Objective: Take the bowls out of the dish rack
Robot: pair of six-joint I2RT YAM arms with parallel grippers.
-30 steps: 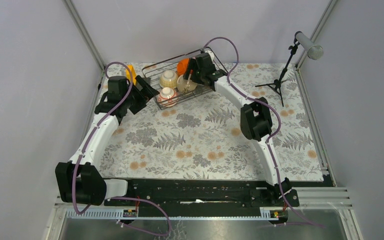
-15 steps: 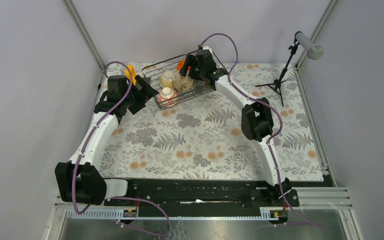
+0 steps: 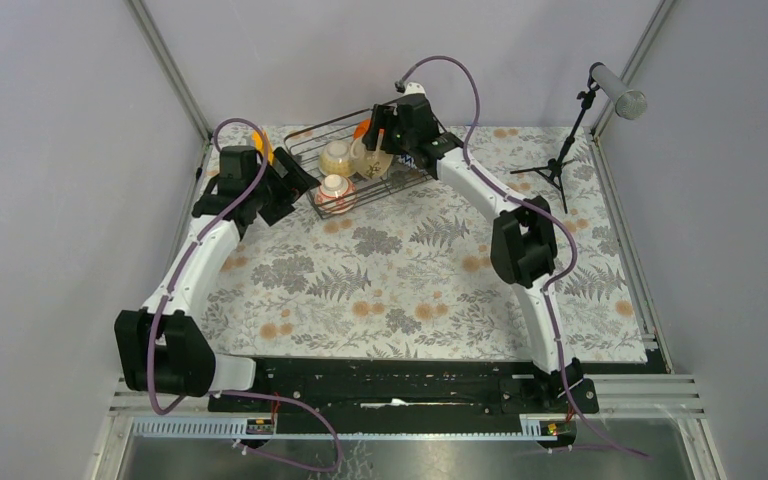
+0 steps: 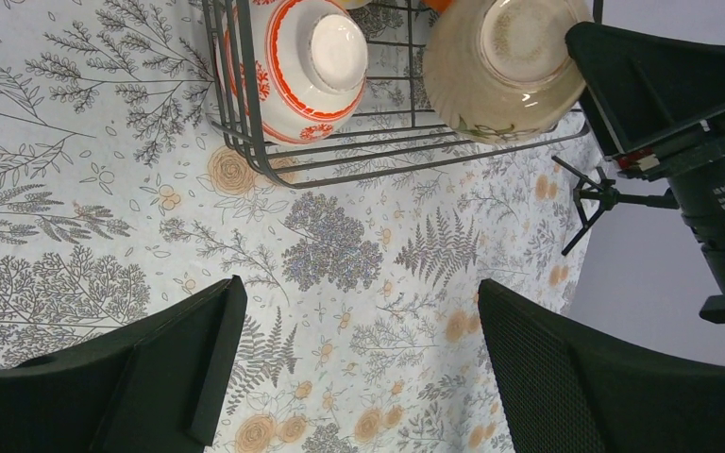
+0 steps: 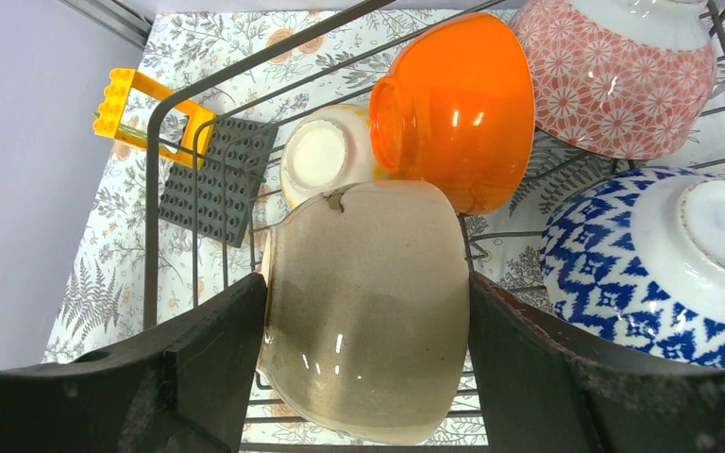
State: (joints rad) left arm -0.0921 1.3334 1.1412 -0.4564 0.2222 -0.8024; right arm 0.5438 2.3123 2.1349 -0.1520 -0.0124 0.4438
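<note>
The dish rack (image 3: 332, 122) stands at the back of the table. My right gripper (image 5: 368, 359) is shut on a beige bowl (image 5: 368, 311), held by its sides above the rack wires (image 5: 151, 189). Beneath it lie an orange bowl (image 5: 463, 109), a pinkish patterned bowl (image 5: 614, 75), a blue-white bowl (image 5: 651, 264) and a cream bowl (image 5: 321, 156). A white bowl with red pattern (image 4: 293, 66) sits in the rack's near corner. My left gripper (image 4: 359, 349) hangs open over the flowered cloth just left of the rack, holding nothing. From the left wrist the beige bowl (image 4: 500, 66) shows raised.
A yellow block (image 5: 127, 99) and a flat dark studded plate (image 5: 222, 179) lie left of the rack. A microphone stand (image 3: 570, 130) stands at the back right. Grey walls close the table's sides and back.
My right gripper has risen and drawn back with the beige bowl, lifting it off the rack floor. The left arm shifted slightly and stays open.
</note>
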